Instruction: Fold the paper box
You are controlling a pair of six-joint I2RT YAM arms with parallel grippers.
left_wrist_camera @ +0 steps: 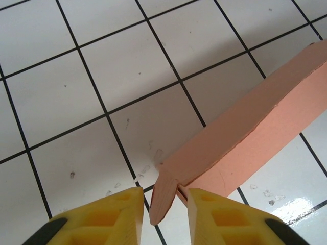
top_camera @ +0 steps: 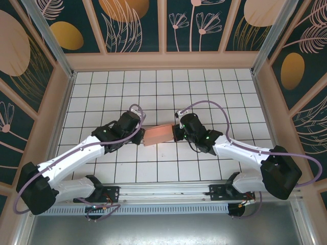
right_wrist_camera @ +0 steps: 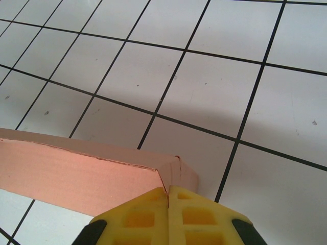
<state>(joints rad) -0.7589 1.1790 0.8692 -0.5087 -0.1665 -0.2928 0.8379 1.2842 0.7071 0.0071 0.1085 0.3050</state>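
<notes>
Paper box [top_camera: 159,135]: right pincer [right_wrist_camera: 168,189] pinches one end, narrowly parted left pincer [left_wrist_camera: 164,190] straddles the opposite flap.

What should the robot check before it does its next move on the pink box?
1. The paper box lies between both grippers: ok.
2. Its end flap sits inside the left gripper: ok.
3. Left jaws clamped on that flap: not ok, a gap shows beside it.
4. Right gripper shut at the box's other end: ok.
5. Right gripper really pinching cardboard: cannot tell.
6. Box body folded into a long shape: ok.
</notes>
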